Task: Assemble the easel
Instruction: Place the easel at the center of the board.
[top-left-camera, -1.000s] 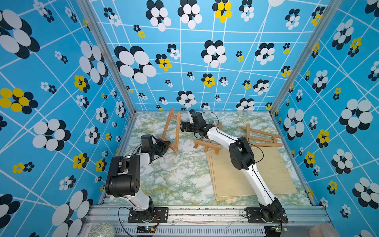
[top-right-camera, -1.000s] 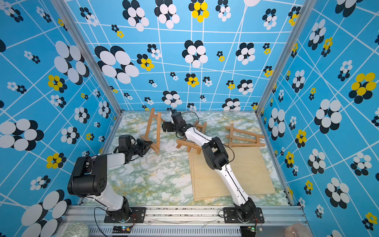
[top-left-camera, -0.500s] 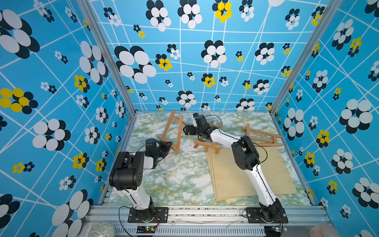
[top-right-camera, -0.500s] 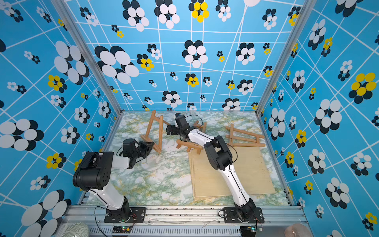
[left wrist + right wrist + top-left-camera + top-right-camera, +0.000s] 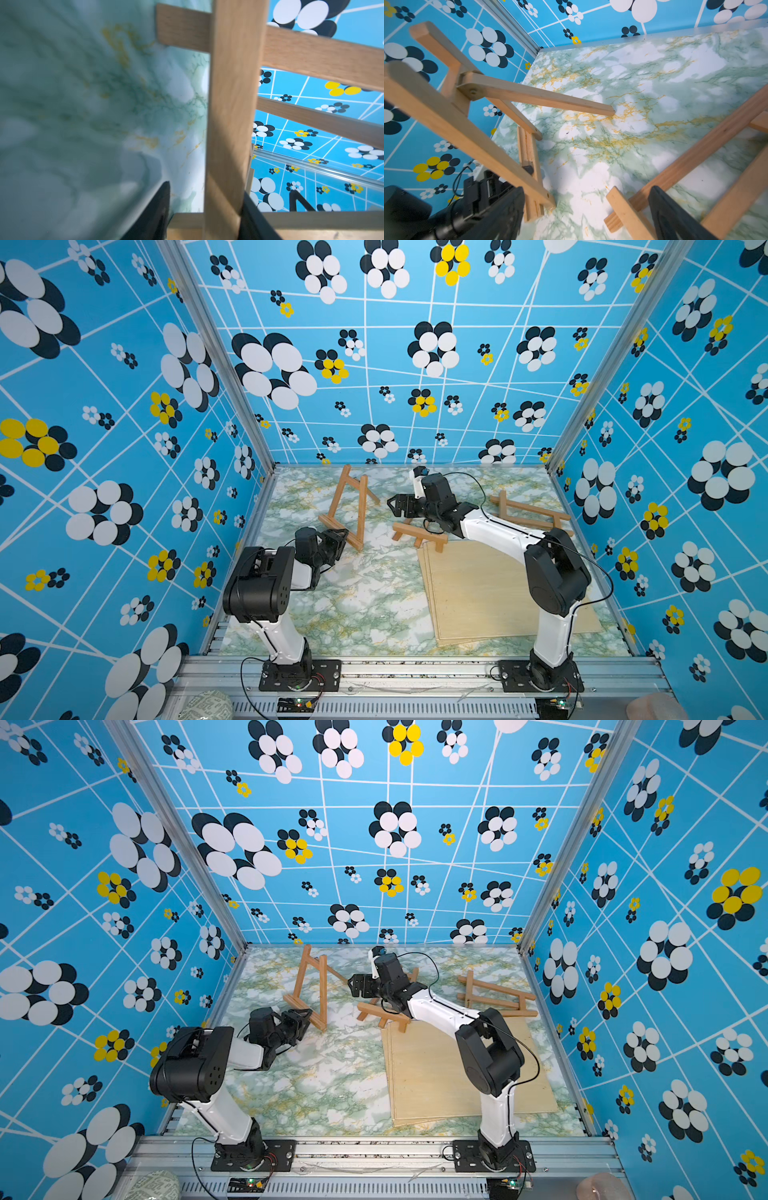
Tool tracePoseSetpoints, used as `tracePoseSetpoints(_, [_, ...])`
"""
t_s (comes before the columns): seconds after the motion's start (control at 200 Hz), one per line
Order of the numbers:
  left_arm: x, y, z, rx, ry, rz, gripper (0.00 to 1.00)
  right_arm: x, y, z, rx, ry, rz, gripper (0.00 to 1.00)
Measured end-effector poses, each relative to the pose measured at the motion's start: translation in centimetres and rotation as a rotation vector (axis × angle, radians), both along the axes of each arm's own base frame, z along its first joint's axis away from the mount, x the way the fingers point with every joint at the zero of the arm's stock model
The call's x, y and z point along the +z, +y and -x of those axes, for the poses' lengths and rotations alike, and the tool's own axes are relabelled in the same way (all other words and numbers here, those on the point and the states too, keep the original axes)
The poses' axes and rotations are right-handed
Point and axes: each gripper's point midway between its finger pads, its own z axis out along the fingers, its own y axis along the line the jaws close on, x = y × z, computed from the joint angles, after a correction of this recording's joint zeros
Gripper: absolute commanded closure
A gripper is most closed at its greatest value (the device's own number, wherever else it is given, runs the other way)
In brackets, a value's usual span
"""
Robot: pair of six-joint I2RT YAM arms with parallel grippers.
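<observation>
In both top views your easel (image 5: 362,506) stands spread at the far left of the table (image 5: 365,597), with the left gripper (image 5: 340,537) at its foot and the right gripper (image 5: 391,507) beside it.

Left wrist: the fingers (image 5: 153,214) straddle the bottom rail with a gap, unclamped.

Right wrist: the fingers (image 5: 508,207) gape, empty.

The standing step looks done. Next, withdraw without nudging it.

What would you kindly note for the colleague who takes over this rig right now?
Left gripper: open, jaws astride the bottom rail of the standing easel.
Right gripper: open, empty, near the small easel lying in the middle.
A third easel lies flat at the back, boards in front of it.
Done: one easel stands, back leg out.
To do: likely raise the others.
</observation>
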Motion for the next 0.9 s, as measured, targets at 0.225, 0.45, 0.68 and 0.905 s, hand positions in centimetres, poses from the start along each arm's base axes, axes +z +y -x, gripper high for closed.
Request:
tracePoseSetpoints(0.225, [2.0, 0.0, 1.2, -0.023, 0.002, -0.046, 0.21, 1.3, -0.5, 4.0, 0.057, 0.015, -0.01, 0.08])
tracePoseSetpoints(0.45, [7.9, 0.3, 3.2, -0.058, -0.078, -0.15, 0.18, 1.5, 3.1, 7.0, 0.176, 0.028, -0.029, 0.1])
tracePoseSetpoints(0.68, [14.7, 0.9, 6.5, -0.094, -0.19, -0.278, 0.14, 0.9, 7.5, 5.5, 0.234, -0.01, -0.054, 0.14])
tracePoseSetpoints(0.905, [15.2, 1.8, 8.9, -0.136, -0.162, -0.314, 0.14, -1.1, 10.4, 4.5, 0.269, -0.031, -0.046, 0.19])
